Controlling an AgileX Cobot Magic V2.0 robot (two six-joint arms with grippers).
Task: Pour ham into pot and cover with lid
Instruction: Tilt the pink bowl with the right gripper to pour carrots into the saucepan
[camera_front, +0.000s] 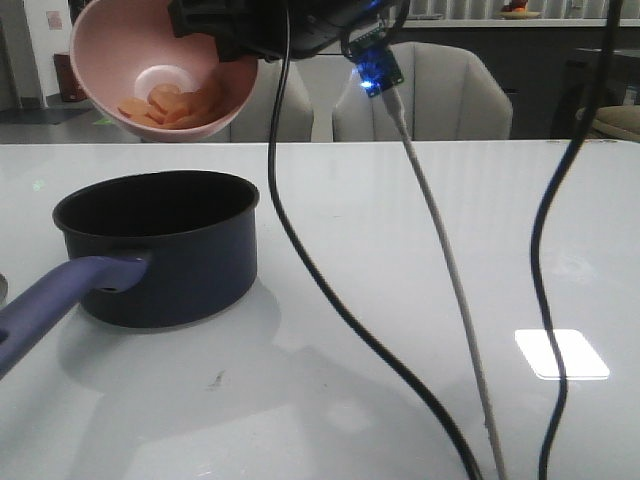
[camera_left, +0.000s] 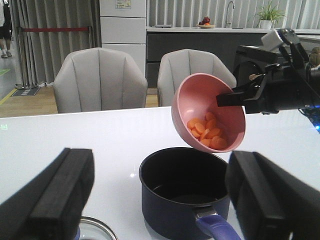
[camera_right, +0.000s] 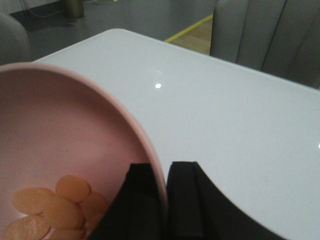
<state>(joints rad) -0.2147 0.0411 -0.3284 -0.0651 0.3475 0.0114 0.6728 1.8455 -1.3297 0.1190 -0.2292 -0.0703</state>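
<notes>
The navy pot (camera_front: 165, 265) stands on the white table at the left, its black inside bare and its purple handle (camera_front: 55, 300) pointing toward the near left. Above it the pink bowl (camera_front: 150, 55) hangs tilted, and the ham (camera_front: 172, 108) slices lie heaped at its low side. My right gripper (camera_right: 165, 175) is shut on the bowl's rim, one finger inside and one outside. My left gripper (camera_left: 159, 195) is open and holds nothing, on the handle side of the pot (camera_left: 172, 210). Only an edge of the glass lid (camera_left: 97, 230) shows, on the table near the left finger.
Black and grey cables (camera_front: 300, 280) hang across the middle and right of the front view. Two grey chairs (camera_left: 97, 80) stand behind the table's far edge. A bright window reflection (camera_front: 562, 353) lies on the table at the right.
</notes>
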